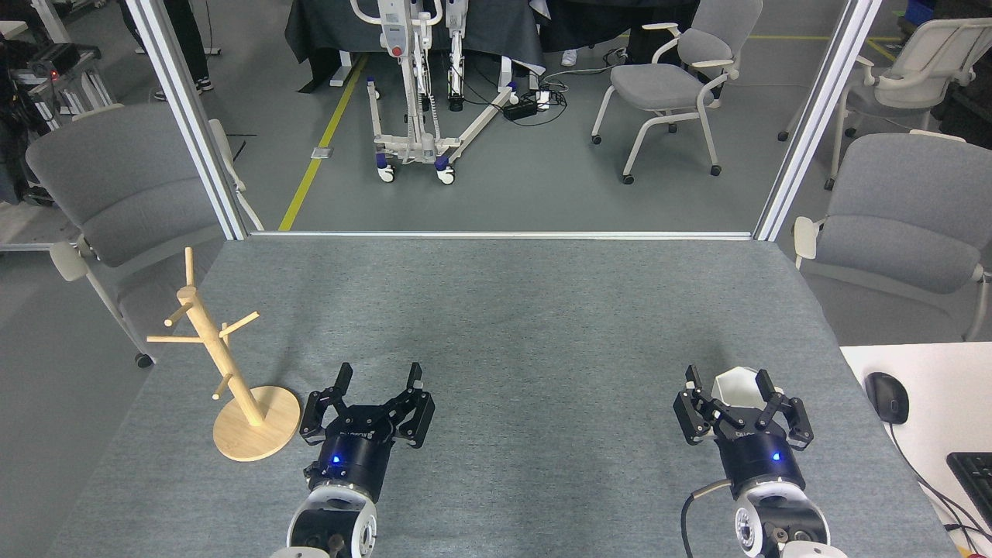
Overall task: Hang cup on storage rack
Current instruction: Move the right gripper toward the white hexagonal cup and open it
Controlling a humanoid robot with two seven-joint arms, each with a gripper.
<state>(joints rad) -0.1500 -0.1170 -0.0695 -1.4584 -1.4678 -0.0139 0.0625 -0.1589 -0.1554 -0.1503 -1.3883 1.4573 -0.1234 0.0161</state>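
- One view only, from robot head, looks forward and down.
- Table [496, 310] is near, fills lower half; both arms enter at bottom edge.
- Floor and chairs [666, 77] far at top.

Both arms end in black grippers. The left gripper [378, 378] and the right gripper [729, 384] each have two black fingers built from linked bars, with bolts at the joints and flat dark pads at the tips. Behind each sits a glossy black round wrist housing with one small blue light and faint grey lettering. Further back come silver-white rounded joint caps with dark screws. A thin black cable [692, 508] loops beside the right wrist.
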